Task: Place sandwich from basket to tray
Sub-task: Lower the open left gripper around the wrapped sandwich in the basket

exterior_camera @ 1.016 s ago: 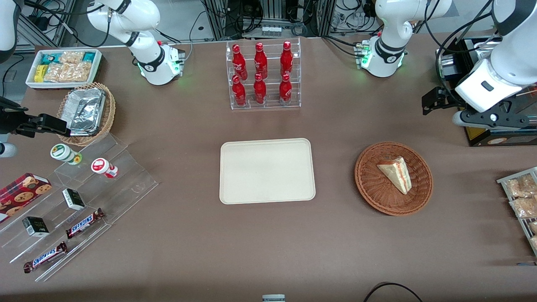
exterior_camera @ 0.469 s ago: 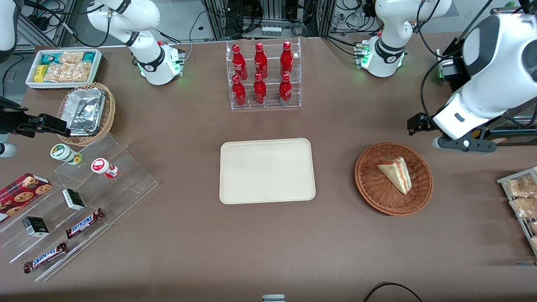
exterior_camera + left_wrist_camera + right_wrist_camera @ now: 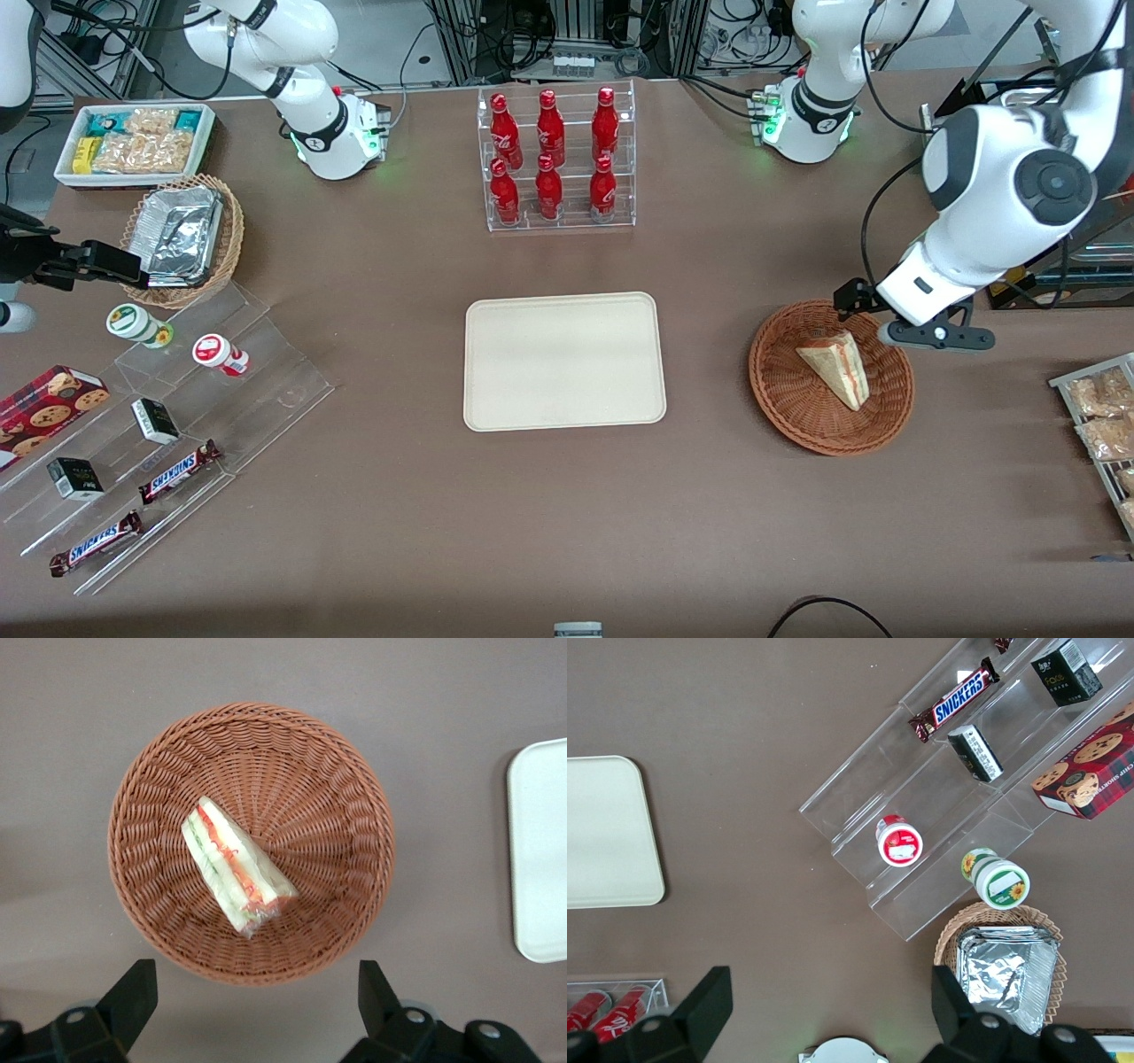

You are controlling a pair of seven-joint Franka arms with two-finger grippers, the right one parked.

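- Right, I had the pincer hovering above the basket, fingers spread wide and holding nothing.
- The sandwich lay slantwise in the basket's middle, well apart from the tray at mid-desk.
- I judged it best to turn the wrist so the fingers met the flat bread faces, then descend straight and close gently, as soft bread crushes.

Brown matte surface under even light, metal frames and tangled black cables along its farther edge
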